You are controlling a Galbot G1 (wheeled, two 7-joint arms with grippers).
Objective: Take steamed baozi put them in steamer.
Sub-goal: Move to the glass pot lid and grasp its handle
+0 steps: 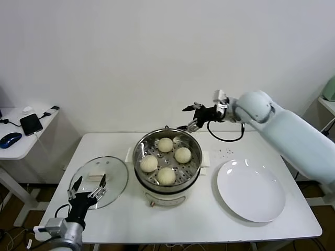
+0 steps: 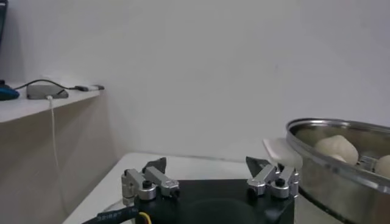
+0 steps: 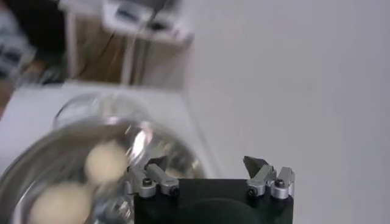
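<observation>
- White wall is seen behind a white table (image 1: 209, 219), with the steamer (image 1: 194, 149) set near the middle of the tabletop, closer to the far edge than to the near one
- All four steamed baozi (image 1: 166, 145) (image 1: 182, 155) (image 1: 149, 163) (image 1: 166, 176) are seen lying on the steamer's perforated floor, spaced slightly apart in a rough diamond
- In the left wrist view the steamer's rim (image 2: 341, 152) and two of the buns (image 2: 334, 148) are shown just beyond the fingers
- The right gripper (image 1: 191, 117) is held in the air above the far edge of the table, just beyond the steamer's far rim; its fingers are spread and nothing is held between them
- In the right wrist view the spread fingertips (image 3: 157, 163) are shown at the right edge of the steamer bowl (image 3: 55, 158), with two buns (image 3: 105, 162) to their left
- A white plate (image 1: 251, 191) is placed toward the right edge of the tabletop, bare, near the steamer but apart from it
- A glass lid (image 1: 116, 180) with a pale handle is laid flat toward the left edge, just beside the steamer
- The left gripper (image 1: 87, 188) is parked at the near left corner, over the near edge of the lid, its fingers spread and holding nothing
- A side desk (image 1: 21, 144) with a phone (image 1: 31, 124) and a blue mouse (image 1: 9, 139) is seen past the left edge
</observation>
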